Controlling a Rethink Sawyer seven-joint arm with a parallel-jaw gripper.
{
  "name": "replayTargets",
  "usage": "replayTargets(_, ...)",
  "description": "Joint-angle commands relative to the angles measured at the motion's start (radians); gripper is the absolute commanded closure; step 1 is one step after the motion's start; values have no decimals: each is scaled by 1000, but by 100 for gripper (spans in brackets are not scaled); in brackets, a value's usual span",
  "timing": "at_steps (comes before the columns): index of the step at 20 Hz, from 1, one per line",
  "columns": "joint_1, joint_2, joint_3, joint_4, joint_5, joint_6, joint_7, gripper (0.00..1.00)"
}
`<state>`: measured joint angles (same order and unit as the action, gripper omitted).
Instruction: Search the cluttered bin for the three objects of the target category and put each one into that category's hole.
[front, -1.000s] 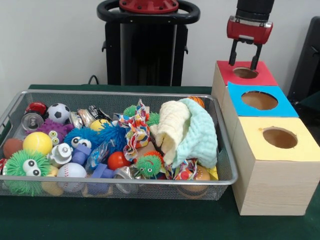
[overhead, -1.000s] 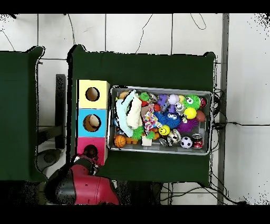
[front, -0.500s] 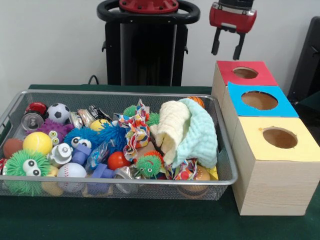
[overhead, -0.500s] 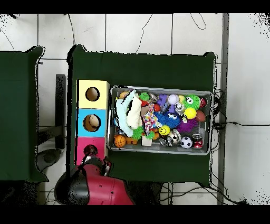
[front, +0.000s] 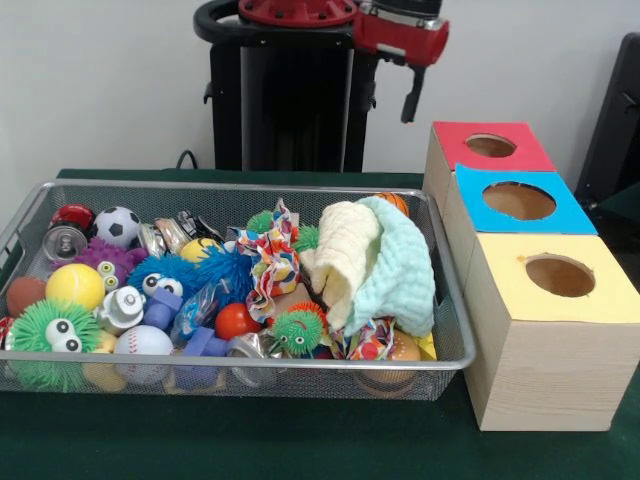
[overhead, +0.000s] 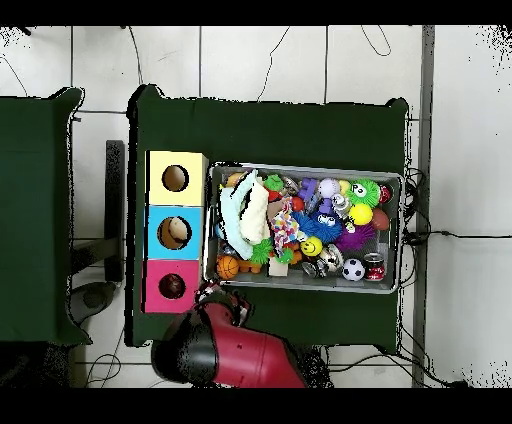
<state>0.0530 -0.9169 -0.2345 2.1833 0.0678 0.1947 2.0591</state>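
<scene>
Green table (front: 300, 440): bin (front: 440, 300) below, left of raised end effector (front: 395, 95).

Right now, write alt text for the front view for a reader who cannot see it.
A silver wire mesh bin on a green table holds a heap of balls, fuzzy toys, cans and pale folded cloths. Beside it stand three wooden boxes with round holes, topped red, blue and yellow. The red gripper hangs above the bin's far edge.
</scene>
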Motion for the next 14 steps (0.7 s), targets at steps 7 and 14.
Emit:
replayTargets(7, -194, 109, 192, -117, -229, -146, -31, 0)
replayTargets(14, -320, 131, 271, -141, -348, -139, -62, 0)
